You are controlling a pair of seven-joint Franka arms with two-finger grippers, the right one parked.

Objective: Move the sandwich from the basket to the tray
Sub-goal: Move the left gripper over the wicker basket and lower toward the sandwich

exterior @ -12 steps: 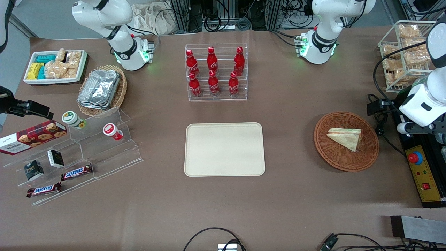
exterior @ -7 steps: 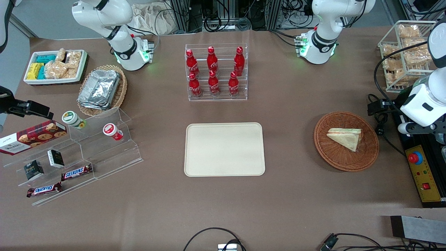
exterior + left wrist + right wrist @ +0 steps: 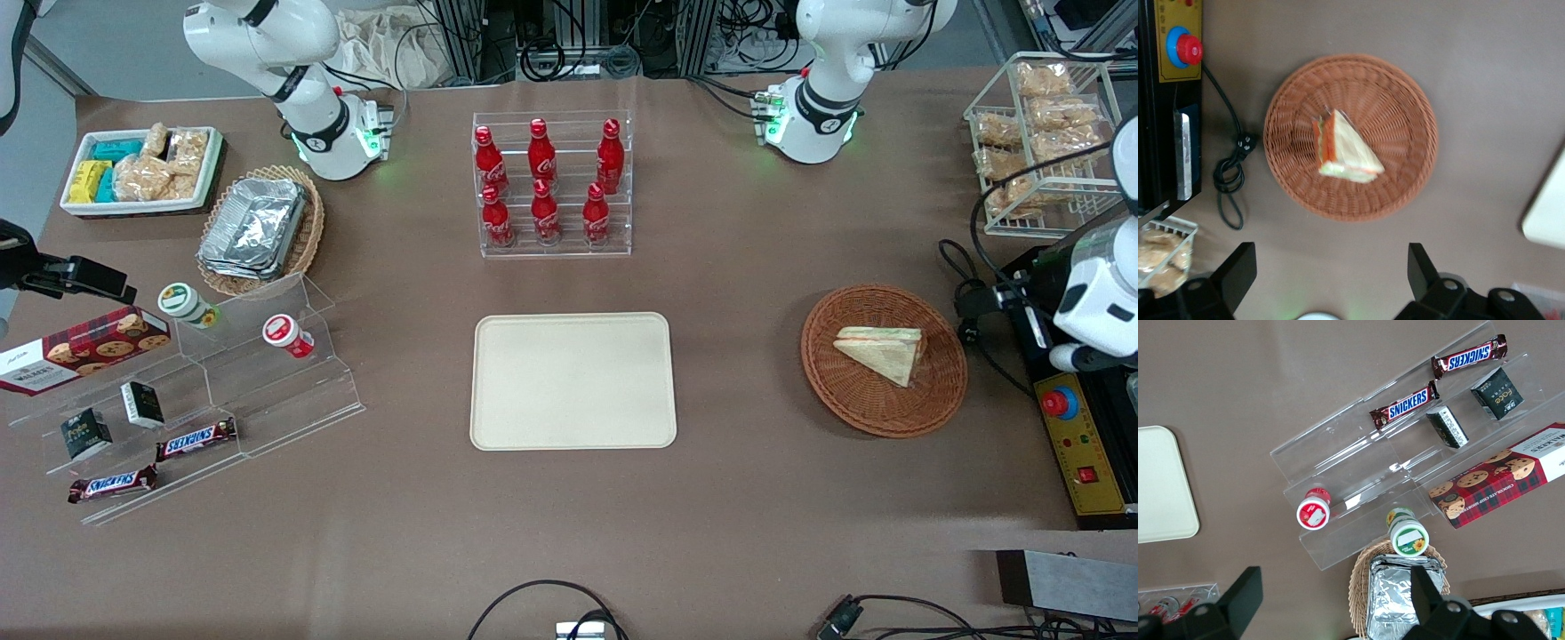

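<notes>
The tray sits bare at mid-table, waiting; the basket rests well off at the tray's three o'clock in the front view, toward the working arm's end of the table, and the sandwich lies inside it, flat on the weave, nothing touching it; so the job has not started and this is the approach. The gripper hangs high above the table just outside the basket's rim, fingers spread wide and holding nothing. In the wrist view the wedge's orange and green filling edge faces nine o'clock and its tip points to about four; I judge the best grasp is straight down over the middle of the wedge, the fingers closing across the two long bread sides rather than across the soft filling. Centre first, then descend; the basket is shallow, so the rim should not catch the fingers, but a light squeeze looks wise, since bread crushes and a tilted wedge could slip; lift clear of the rim before heading for the tray.
</notes>
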